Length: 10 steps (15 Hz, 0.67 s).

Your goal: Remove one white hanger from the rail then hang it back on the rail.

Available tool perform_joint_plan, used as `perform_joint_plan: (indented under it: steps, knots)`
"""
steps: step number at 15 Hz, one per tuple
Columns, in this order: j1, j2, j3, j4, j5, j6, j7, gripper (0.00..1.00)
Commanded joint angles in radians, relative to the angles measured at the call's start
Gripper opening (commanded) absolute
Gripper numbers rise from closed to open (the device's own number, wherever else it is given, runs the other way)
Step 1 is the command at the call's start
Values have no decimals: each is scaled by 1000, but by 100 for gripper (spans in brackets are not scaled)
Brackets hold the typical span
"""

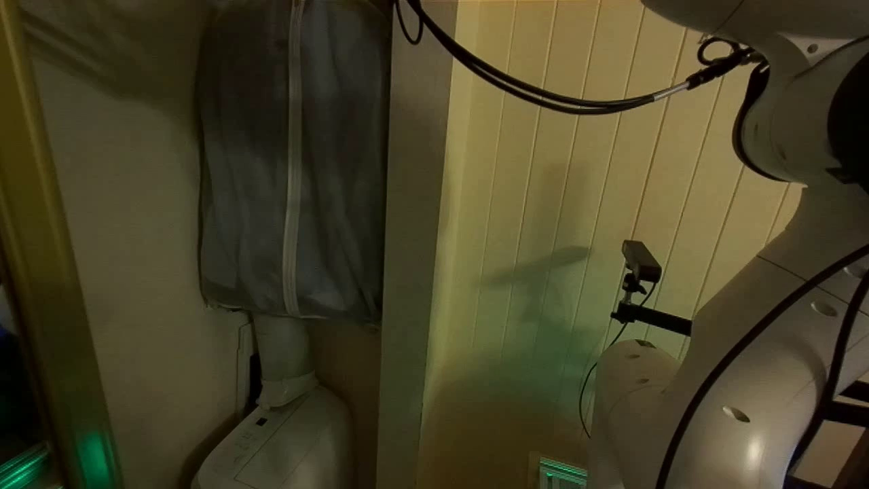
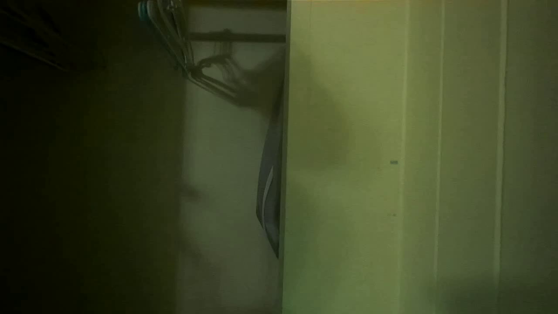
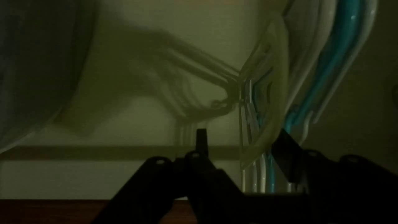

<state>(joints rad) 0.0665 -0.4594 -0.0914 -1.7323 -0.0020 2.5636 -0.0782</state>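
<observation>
Several hangers, white and teal, hang close together. In an exterior view, the hangers show at the upper left. The wrist view is upside down, with hooks low and bodies high. There, the nearest white hanger lies partly between the fingers of my gripper, against or just in front of the right finger; contact cannot be told. A teal hanger and other white ones stand behind it. My gripper is open, its fingers wide apart. The rail is hidden; a dark band on the wall looks like its shadow. The gripper shows in neither exterior view.
A grey garment bag with a pale zip hangs beside the hangers; it also shows in the wrist view. A partition edge stands near the arm. A white appliance stands below. Black cables loop overhead.
</observation>
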Motion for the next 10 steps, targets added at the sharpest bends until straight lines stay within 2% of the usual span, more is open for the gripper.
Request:
perform_joint_plan:
  steps: [1, 3, 4, 6, 10]
  knots:
    - [33, 4, -14, 20, 67, -35, -59, 27]
    - [38, 3, -14, 18, 82, -49, -72, 15]
    - [42, 2, -15, 17, 88, -57, -81, 16]
    - [41, 1, -15, 18, 95, -67, -90, 1]
    - [28, 3, -8, 44, 93, -54, -64, 3]
